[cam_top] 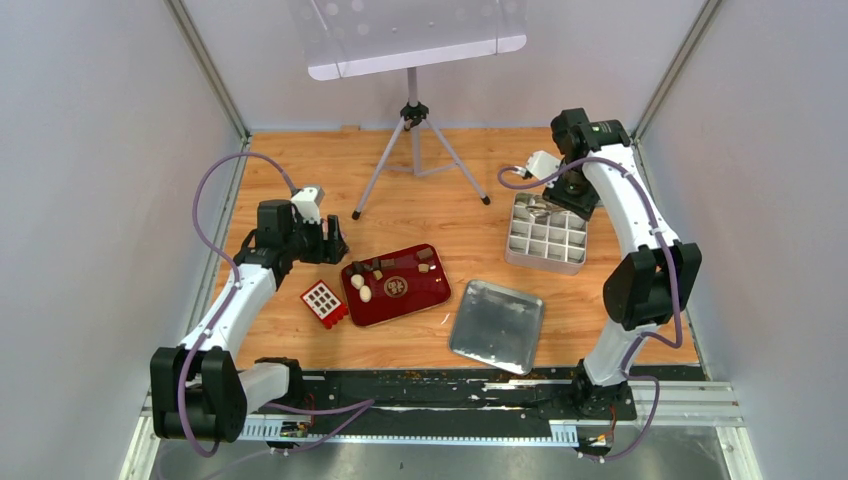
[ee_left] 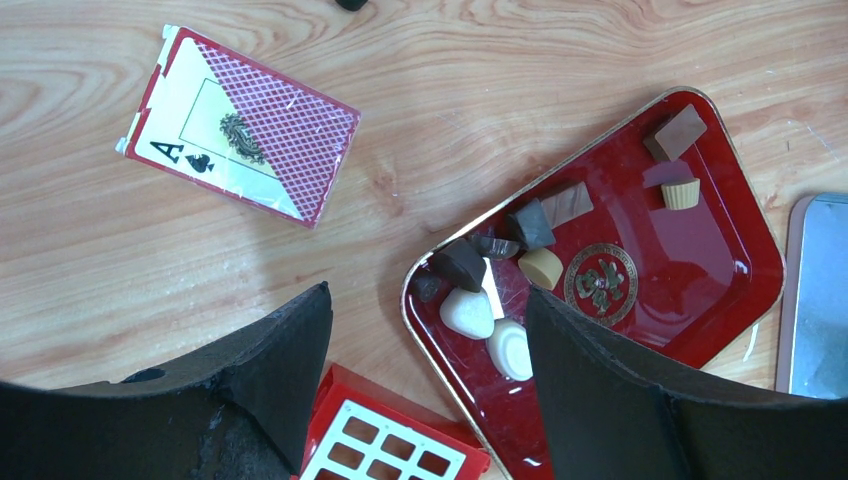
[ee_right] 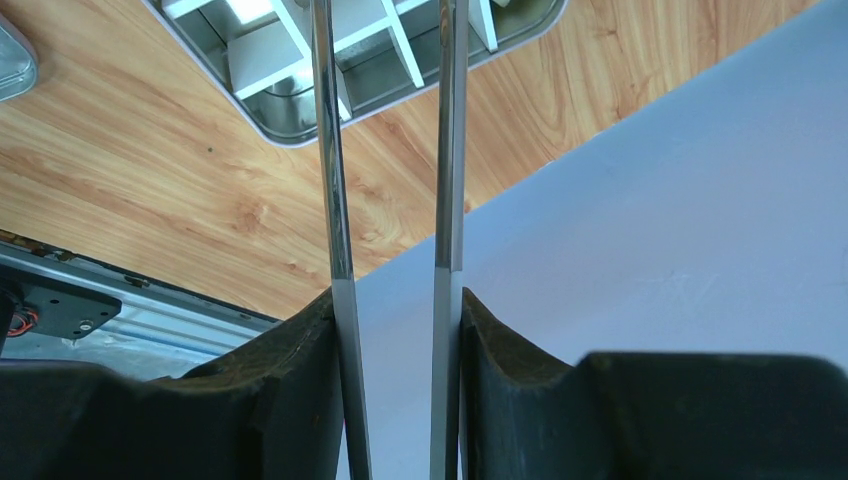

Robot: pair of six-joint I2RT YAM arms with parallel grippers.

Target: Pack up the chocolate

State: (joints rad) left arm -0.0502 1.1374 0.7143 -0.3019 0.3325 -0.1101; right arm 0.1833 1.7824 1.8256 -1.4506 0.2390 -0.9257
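The chocolate [cam_top: 364,288] lies in a red rectangular tray [cam_top: 432,295]: cream-white ovals [ee_left: 467,312], dark pieces [ee_left: 461,264] and brown blocks [ee_left: 675,132]. My left gripper [cam_top: 330,243] [ee_left: 428,295] hangs open above the tray's left end with nothing between its fingers. At the back right, my right gripper [cam_top: 562,198] [ee_right: 398,295] is shut on metal tongs [ee_right: 335,200]. The tongs' two blades reach out over a divided tin box [cam_top: 546,233] [ee_right: 262,128]. Their tips are out of the right wrist view.
A small red box with a white grid [cam_top: 323,302] [ee_left: 385,450] sits left of the tray. A pack of playing cards [ee_left: 240,140] lies on the wood beyond it. A tin lid [cam_top: 497,325] lies front centre. A tripod [cam_top: 415,140] stands at the back.
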